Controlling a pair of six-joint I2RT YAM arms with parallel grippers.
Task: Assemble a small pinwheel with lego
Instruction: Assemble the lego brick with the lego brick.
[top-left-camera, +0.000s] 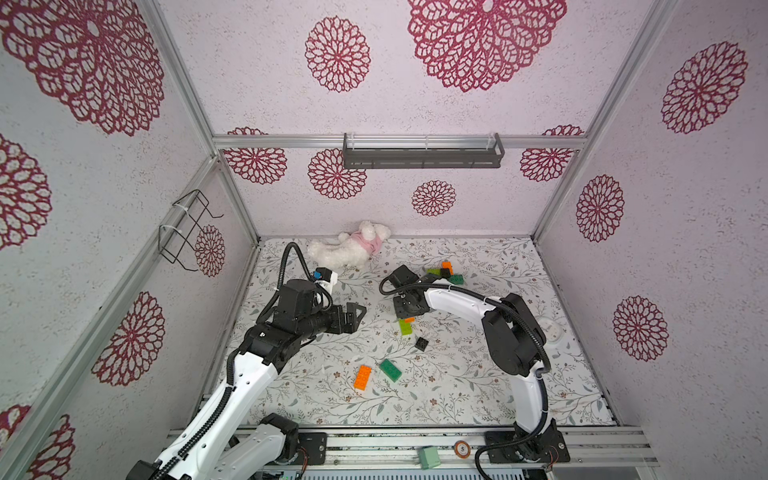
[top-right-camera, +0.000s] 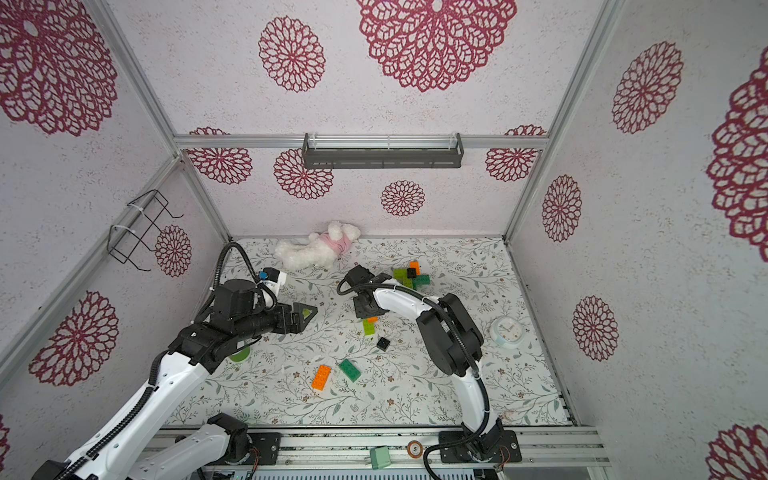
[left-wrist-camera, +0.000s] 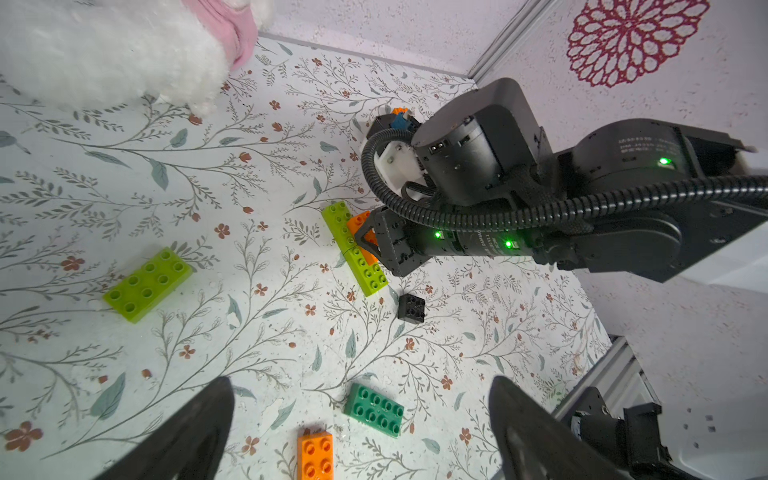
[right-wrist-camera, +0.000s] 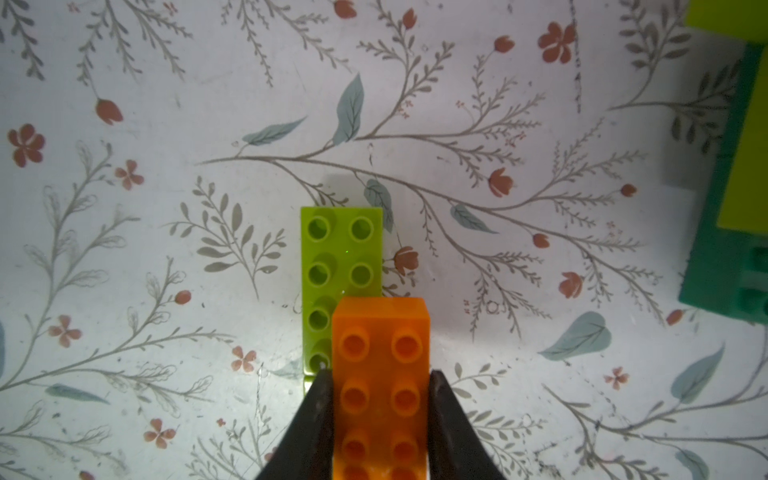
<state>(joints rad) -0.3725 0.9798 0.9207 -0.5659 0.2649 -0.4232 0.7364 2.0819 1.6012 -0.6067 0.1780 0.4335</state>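
My right pincer (right-wrist-camera: 380, 376) is clamped on an orange brick (right-wrist-camera: 380, 332), one finger against each long side, with the studs facing the wrist camera. Below it two lime green bricks lie flat, end to end, on the flowered worktop (right-wrist-camera: 166, 208). The orange one covers part of them, shifted to one side, and I cannot tell whether it touches them. In both top views this group sits near the middle of the worktop, largely hidden under the right wrist.

My left pincer (top-left-camera: 355, 318) hangs to the left of that group with its fingers wide apart and holds nothing. A third lime green brick (left-wrist-camera: 147, 284) lies on the worktop near it.

Nearer the arm bases I see a small black brick (top-left-camera: 422, 343). Further forward are a dark green brick (top-left-camera: 390, 370) and a second orange brick (top-left-camera: 363, 377), just beside each other, all loose and studs up.

Beyond the right wrist, toward the back wall, there is a cluster of bricks (top-left-camera: 446, 274) in lime, black, orange and dark green. A white plush toy (top-left-camera: 345, 249) lies at the back edge.
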